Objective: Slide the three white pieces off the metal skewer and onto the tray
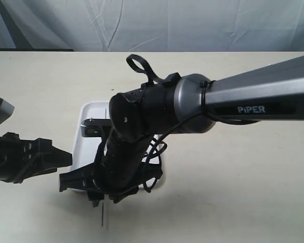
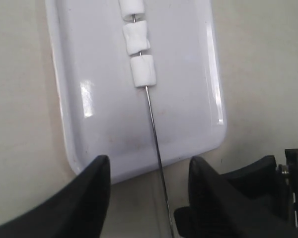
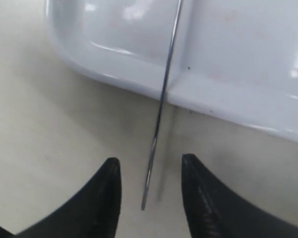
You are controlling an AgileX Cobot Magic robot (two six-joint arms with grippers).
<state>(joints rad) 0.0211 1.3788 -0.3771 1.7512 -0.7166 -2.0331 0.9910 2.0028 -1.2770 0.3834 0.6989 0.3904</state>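
tray (image 2: 89, 59): white, glossy, low-rimmed, lying on the pale table (image 2: 20, 124)
metal skewer (image 2: 156, 144): runs lengthwise over the tray, bare end crossing the rim out over the table
three white pieces (image 2: 136, 38): threaded in a row on the skewer, above the tray floor; one cut by the frame edge
left gripper (image 2: 149, 168): jaws spread wide, holding nothing, skewer seen beyond them
black part (image 2: 258, 198): beside the skewer's bare end, off the tray

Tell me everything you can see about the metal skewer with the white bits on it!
The metal skewer is a very thin, straight, shiny grey rod. It runs through three white pieces lying over the white tray, crosses the tray's rim and pokes out above the beige table. Its bare end sits near the open fingers of the right end effector; neither end effector seems to grip it.
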